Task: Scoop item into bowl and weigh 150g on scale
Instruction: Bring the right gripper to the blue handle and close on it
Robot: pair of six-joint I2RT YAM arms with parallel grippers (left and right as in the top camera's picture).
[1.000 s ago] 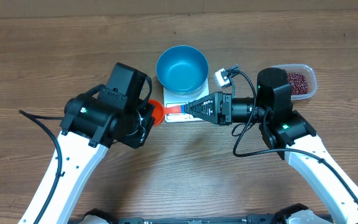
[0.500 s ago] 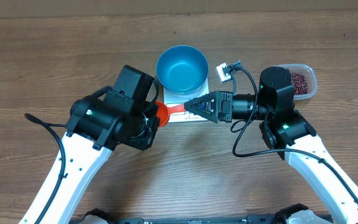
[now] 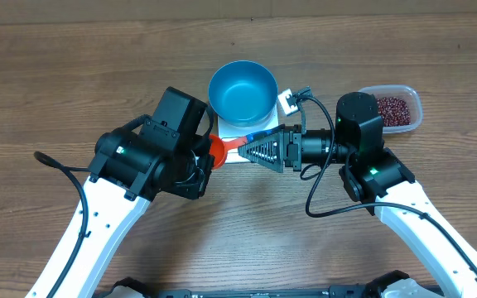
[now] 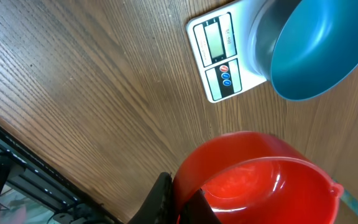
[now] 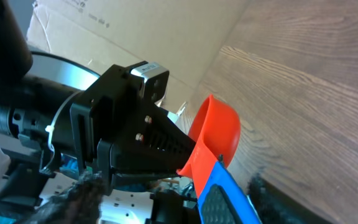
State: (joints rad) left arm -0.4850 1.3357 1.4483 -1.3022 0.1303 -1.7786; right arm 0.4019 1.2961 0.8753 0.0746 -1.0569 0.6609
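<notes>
Your right tool (image 3: 248, 150) advanced onto small red plastic scoop (image 3: 216, 150), jaws narrowing round its blue handle; grip unconfirmed. Your left tool (image 4: 179, 202) clamps scoop cup: handover underway. Dark maroon beans (image 3: 393, 109) right of round blue bowl (image 3: 242, 91), unscooped.

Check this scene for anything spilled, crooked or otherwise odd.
Nothing is spilled or damaged. The one oddity: the left gripper pinches the red scoop by its cup rim, while the right gripper sits around its blue handle. The blue bowl on the scale is empty.

Blue bowl (image 3: 241, 91), white scale (image 4: 219, 59), red scoop (image 4: 247, 180), maroon beans (image 3: 393, 109).
</notes>
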